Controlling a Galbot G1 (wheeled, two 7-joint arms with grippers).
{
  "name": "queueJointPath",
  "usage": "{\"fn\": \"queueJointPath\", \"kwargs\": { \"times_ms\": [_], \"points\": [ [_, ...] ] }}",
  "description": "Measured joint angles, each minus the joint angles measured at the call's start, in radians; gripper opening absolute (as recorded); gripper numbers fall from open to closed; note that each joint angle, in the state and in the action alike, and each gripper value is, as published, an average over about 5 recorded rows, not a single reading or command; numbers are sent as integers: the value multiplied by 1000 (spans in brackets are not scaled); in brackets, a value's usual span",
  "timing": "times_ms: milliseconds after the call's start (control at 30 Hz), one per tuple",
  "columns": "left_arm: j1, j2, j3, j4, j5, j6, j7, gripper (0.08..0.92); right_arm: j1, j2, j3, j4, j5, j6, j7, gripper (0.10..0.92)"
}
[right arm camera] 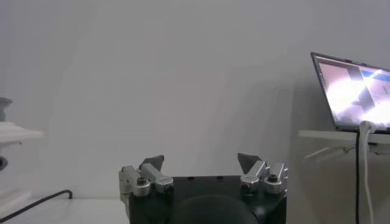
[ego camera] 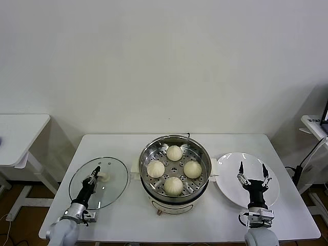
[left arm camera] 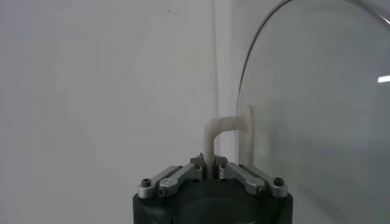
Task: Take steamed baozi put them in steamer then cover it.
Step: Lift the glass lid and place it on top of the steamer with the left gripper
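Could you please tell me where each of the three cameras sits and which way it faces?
Head view: high on the robot, looking down at the table; steamer with four buns in the middle, both arms at the bottom.
Left wrist view: behind the left hand, shut on the handle of the glass lid.
Right wrist view: behind the open right hand, facing a wall and a laptop.
Shared: head and left wrist views both show the lid and the left hand.

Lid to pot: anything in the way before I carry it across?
Nothing visible blocks it. The left pincer is shut on the handle of the glass lid, which lies left of the steamer. The table between them is bare. All four buns sit below the rim. The right pincer hovers open over the plate.
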Motion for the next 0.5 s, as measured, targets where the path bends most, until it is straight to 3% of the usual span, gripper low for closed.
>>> {"fn": "queueJointPath", "kwargs": {
  "times_ms": [200,500],
  "points": [
    [23,24,-29,-117,-65,42,26,188,7,-2,-5,2,-2,-4,0,823],
    [34,51,-24,-388,-122,160,103,188,15,-9,-8,16,-3,-19,4,823]
  ]
}}
